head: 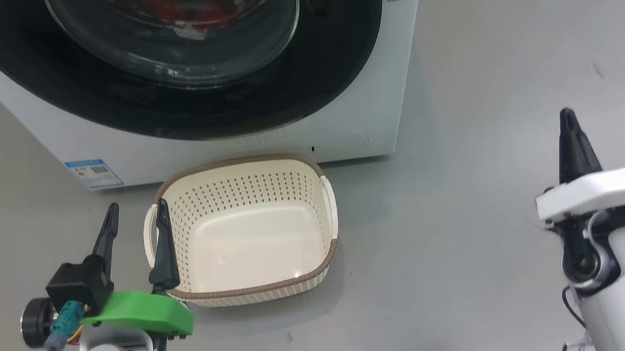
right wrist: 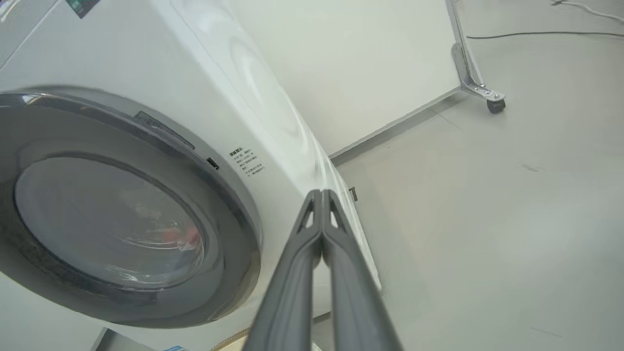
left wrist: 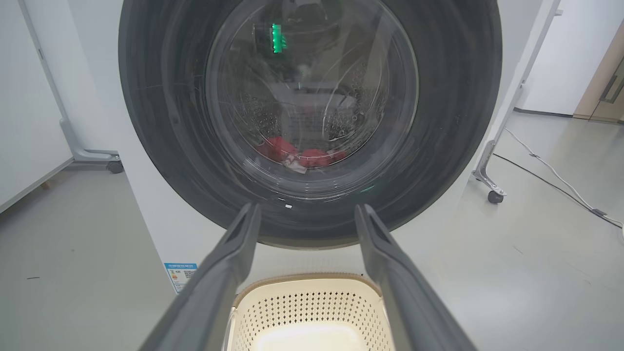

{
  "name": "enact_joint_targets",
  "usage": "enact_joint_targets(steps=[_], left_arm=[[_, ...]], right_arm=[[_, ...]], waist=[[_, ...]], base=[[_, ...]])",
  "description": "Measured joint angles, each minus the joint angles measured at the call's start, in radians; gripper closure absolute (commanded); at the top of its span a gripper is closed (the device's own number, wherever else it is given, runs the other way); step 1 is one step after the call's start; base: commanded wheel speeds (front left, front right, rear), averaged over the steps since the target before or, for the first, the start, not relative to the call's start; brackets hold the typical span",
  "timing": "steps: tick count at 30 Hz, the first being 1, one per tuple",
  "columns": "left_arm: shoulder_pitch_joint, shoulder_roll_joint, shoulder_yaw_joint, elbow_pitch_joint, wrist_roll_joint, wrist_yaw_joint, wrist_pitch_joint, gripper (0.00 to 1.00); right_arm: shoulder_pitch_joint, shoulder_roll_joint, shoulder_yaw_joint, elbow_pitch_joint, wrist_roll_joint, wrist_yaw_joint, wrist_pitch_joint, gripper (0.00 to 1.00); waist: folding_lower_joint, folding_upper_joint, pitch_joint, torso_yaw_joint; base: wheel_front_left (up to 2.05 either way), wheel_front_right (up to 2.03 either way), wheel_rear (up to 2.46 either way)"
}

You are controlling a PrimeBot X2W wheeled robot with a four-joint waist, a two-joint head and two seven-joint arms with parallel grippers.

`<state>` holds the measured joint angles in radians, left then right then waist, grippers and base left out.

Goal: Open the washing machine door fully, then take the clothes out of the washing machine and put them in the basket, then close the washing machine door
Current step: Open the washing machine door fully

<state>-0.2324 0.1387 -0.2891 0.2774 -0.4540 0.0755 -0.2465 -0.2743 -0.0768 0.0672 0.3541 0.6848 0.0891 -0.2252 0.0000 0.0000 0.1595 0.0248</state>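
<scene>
Washing machine door (head: pixel 333 49) sits shut on the washing machine (head: pixel 377 127) at 12 o'clock in the head view, red clothes (head: pixel 169 6) behind its glass, and the basket (head: pixel 234 162) is on the floor just below it. Left pincer (head: pixel 137 206) at 8 o'clock is spread wide and holds nothing, basket just beside it at its 3 o'clock. Right pincer (head: pixel 566 114) at 4 o'clock has its fingers pressed together on nothing, well apart from the basket, door at its 10 o'clock.

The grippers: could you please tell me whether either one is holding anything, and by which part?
Nothing is held: the left gripper is open and empty, the right gripper is shut on nothing.
</scene>
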Motion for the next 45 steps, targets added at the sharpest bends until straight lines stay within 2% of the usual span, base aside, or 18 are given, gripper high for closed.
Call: enact_joint_targets(steps=[8, 10, 11, 16, 21, 26, 30, 45], left_arm=[[-0.057, -0.015, -0.003, -0.026, 0.005, 0.000, 0.000, 0.00], [-0.074, -0.019, -0.005, -0.028, 0.007, 0.000, 0.000, 0.00], [-0.089, -0.020, -0.007, -0.030, 0.009, 0.000, 0.000, 0.00], [-0.117, -0.026, -0.014, -0.031, 0.015, 0.000, -0.001, 0.00], [-0.143, -0.034, -0.023, -0.033, 0.016, -0.001, -0.001, 0.00], [-0.159, -0.036, -0.032, -0.033, 0.025, -0.001, -0.001, 0.00], [-0.174, -0.040, -0.037, -0.033, 0.035, -0.003, -0.001, 0.00], [-0.225, -0.063, -0.060, -0.032, 0.042, -0.019, -0.002, 0.00]], right_arm=[[-0.136, 0.024, -0.117, 0.000, 0.347, 0.016, 0.122, 1.00], [-0.172, 0.026, -0.138, 0.002, 0.443, 0.019, 0.169, 1.00], [-0.208, 0.026, -0.155, 0.008, 0.532, 0.023, 0.223, 1.00], [-0.296, 0.026, -0.184, 0.022, 0.713, 0.023, 0.347, 1.00], [-0.374, 0.020, -0.189, 0.040, 0.777, 0.020, 0.445, 1.00], [-0.456, 0.006, -0.177, 0.045, 0.790, -0.008, 0.518, 1.00], [-0.523, -0.025, -0.171, 0.057, 0.787, -0.023, 0.551, 1.00], [-0.752, -0.050, -0.152, 0.126, 0.801, -0.110, 0.630, 1.00]], waist=[[0.0000, 0.0000, 0.089, 0.023], [0.0000, 0.0000, 0.110, 0.029], [0.0000, 0.0000, 0.132, 0.036], [0.0000, 0.0000, 0.181, 0.055], [0.0000, 0.0000, 0.220, 0.075], [0.0000, 0.0000, 0.252, 0.094], [0.0000, 0.0000, 0.274, 0.107], [0.0000, 0.0000, 0.336, 0.156]], base=[[0.00, 0.00, 0.00], [0.00, 0.00, 0.00], [0.00, 0.00, 0.00], [0.00, 0.00, 0.00], [0.00, 0.00, 0.00], [0.00, 0.00, 0.00], [0.00, 0.00, 0.00], [0.00, 0.00, 0.00]])
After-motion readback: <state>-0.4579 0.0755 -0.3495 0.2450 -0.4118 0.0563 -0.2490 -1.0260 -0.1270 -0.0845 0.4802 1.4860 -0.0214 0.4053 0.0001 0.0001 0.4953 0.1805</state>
